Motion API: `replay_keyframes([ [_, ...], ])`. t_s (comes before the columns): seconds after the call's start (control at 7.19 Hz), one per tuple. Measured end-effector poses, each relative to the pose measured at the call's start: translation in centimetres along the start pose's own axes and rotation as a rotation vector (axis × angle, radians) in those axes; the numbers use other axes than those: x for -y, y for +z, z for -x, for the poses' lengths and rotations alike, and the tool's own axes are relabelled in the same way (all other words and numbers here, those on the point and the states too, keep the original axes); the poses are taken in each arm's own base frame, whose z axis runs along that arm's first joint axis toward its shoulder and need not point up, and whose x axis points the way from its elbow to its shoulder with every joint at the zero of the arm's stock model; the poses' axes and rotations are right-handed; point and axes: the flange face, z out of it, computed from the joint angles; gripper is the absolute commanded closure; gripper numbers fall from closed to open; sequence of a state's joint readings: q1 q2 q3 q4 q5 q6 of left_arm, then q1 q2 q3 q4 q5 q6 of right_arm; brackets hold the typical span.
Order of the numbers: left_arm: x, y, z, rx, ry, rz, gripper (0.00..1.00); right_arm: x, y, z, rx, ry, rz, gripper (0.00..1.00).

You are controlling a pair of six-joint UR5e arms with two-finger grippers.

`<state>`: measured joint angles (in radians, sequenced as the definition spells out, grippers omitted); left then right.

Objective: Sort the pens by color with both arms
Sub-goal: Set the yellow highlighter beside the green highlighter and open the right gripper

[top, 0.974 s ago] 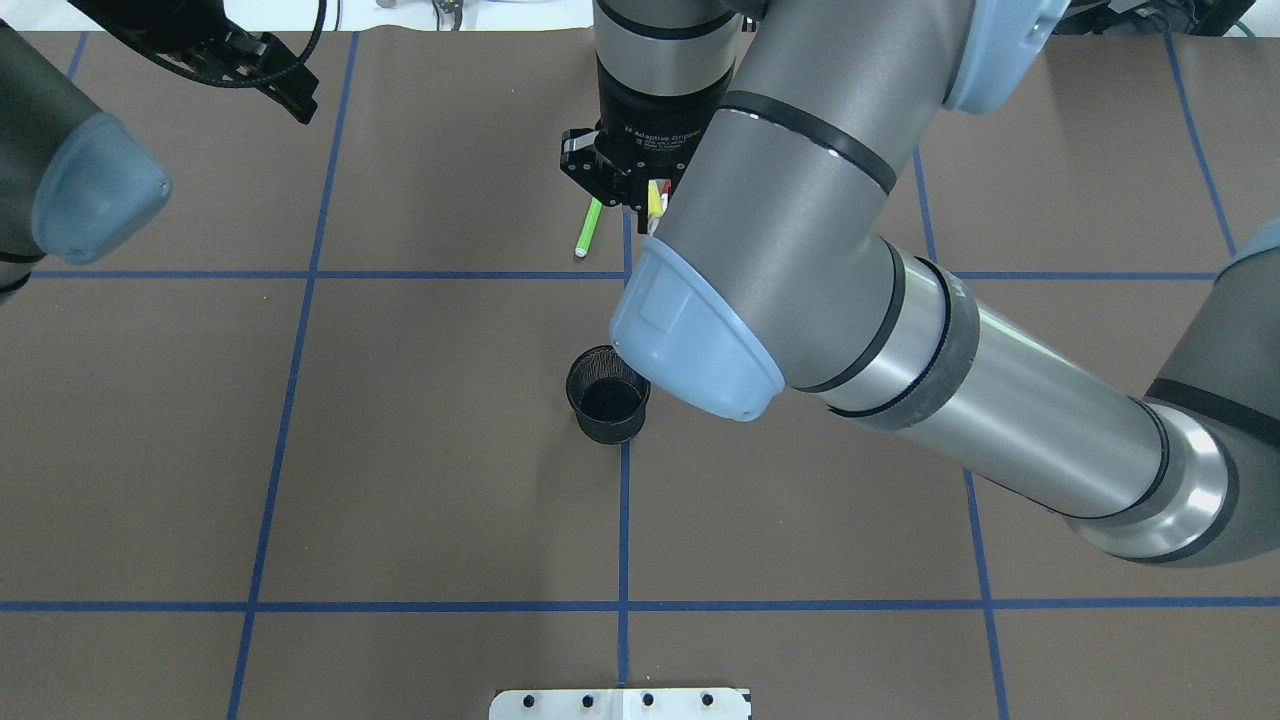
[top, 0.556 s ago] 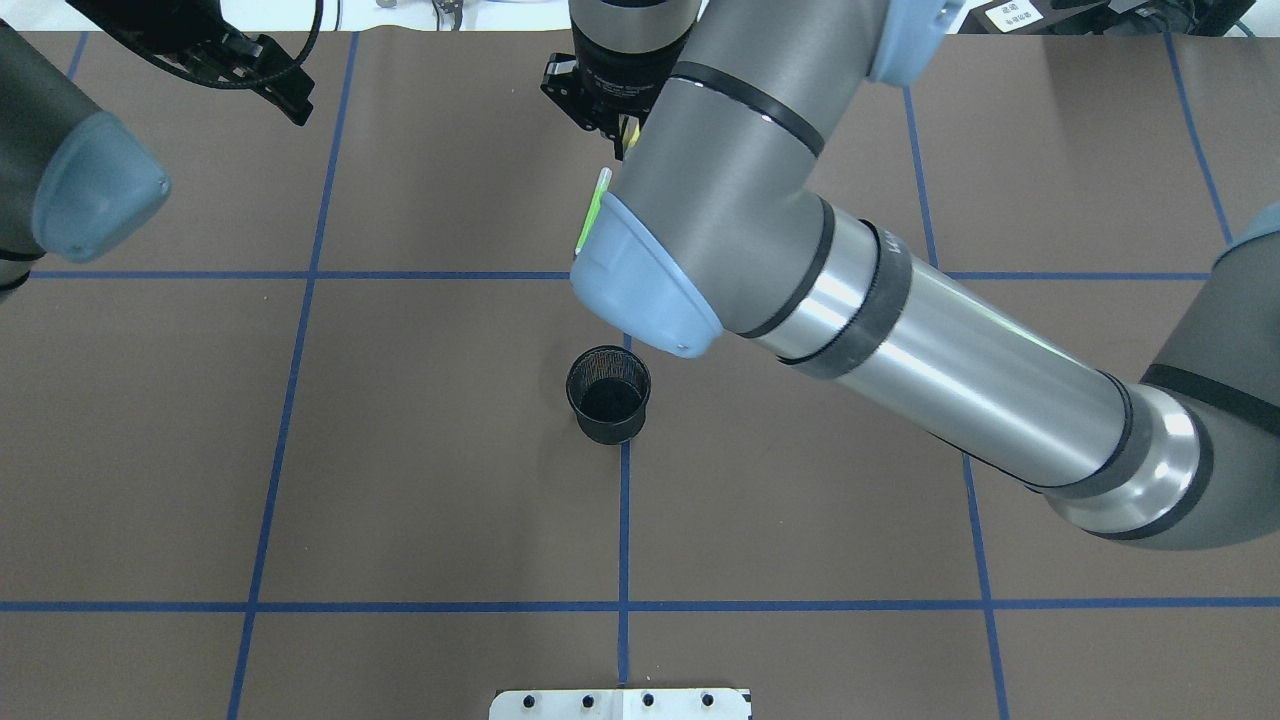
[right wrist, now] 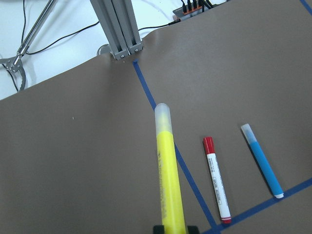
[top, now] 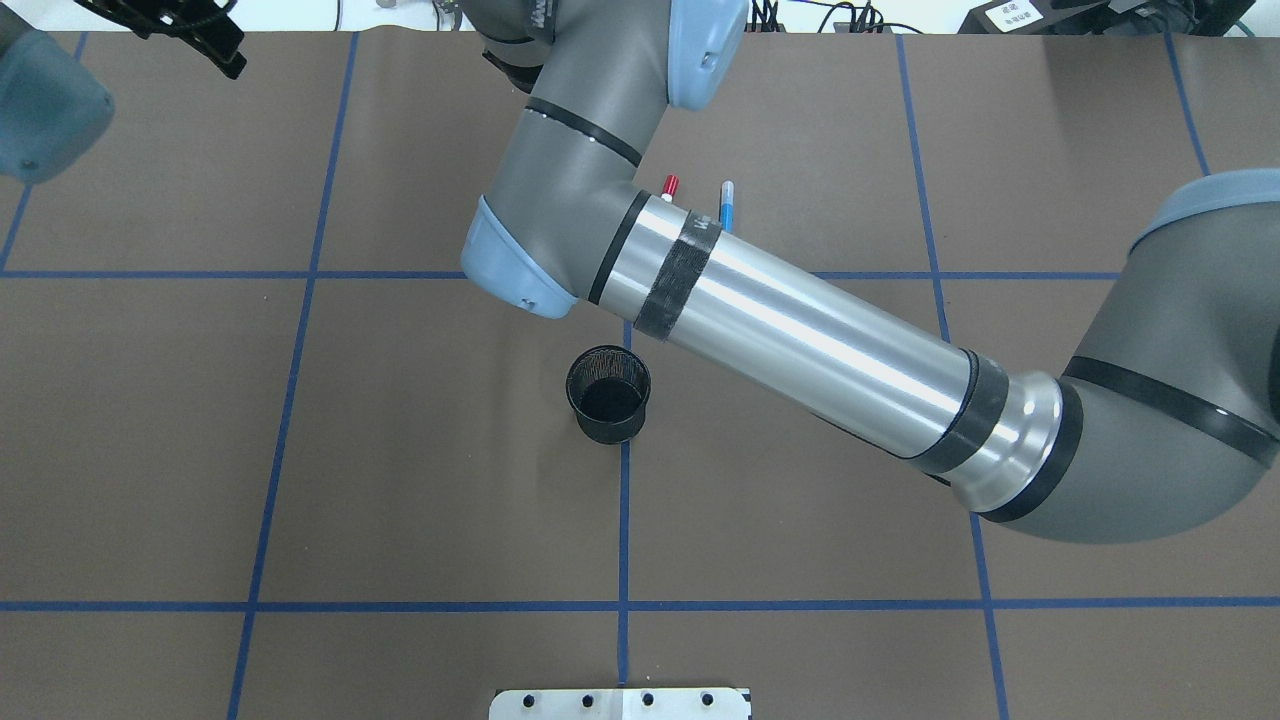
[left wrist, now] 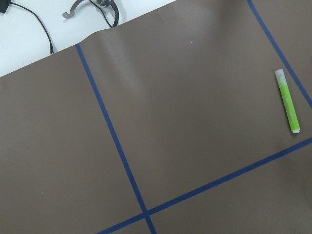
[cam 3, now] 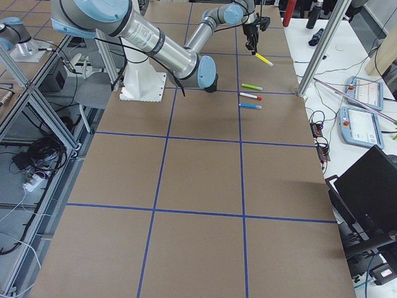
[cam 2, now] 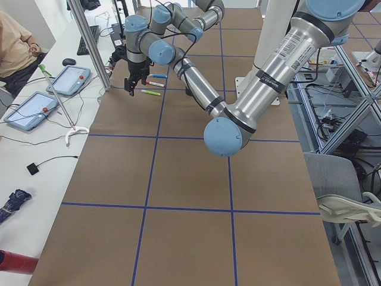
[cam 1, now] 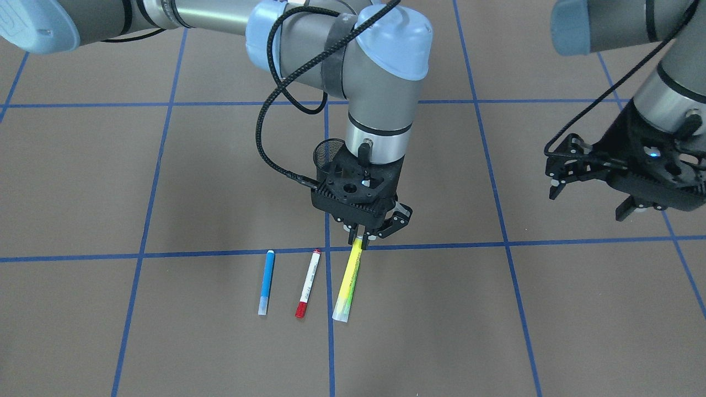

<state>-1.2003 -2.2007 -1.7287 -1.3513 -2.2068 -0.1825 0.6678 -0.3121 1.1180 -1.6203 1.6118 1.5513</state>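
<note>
Brown gridded table [top: 400, 500], and the right arm [top: 800, 340] has swung left toward the far edge since a second ago, uncovering the red-capped pen [top: 669, 186] and blue pen [top: 727, 205] lying there. The right gripper [cam 1: 362, 238] still pinches the yellow pen [cam 1: 348, 278], lifted and tilted near the green pen [cam 3: 251, 86]. The left gripper [cam 1: 587, 203] hovers spread and empty, now nearer the far-left corner.

A brown mat [cam 1: 165, 342] with blue tape lines [cam 1: 165, 255] is spreading beneath my right pincer [cam 1: 362, 238]; just beyond it, an aluminium post [right wrist: 119, 27] is standing beside a white bench [right wrist: 53, 44].
</note>
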Motion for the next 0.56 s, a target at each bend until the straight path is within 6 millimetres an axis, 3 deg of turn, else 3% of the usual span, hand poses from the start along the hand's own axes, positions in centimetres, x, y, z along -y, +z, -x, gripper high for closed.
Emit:
replay_keyframes([
  [0.14, 0.2, -0.2, 2.2, -0.006, 0.013, 0.009, 0.01, -2.5, 2.6, 0.9, 0.0, -0.003, -0.047, 1.0],
  [0.28, 0.3, -0.3, 3.2, -0.008, 0.017, 0.011, 0.01, -5.8, 5.1, 2.0, 0.0, -0.023, -0.08, 1.0],
  [0.56, 0.3, -0.4, 3.7, -0.009, 0.019, 0.012, 0.01, -12.1, 8.5, 3.1, 0.026, -0.074, -0.128, 1.0],
])
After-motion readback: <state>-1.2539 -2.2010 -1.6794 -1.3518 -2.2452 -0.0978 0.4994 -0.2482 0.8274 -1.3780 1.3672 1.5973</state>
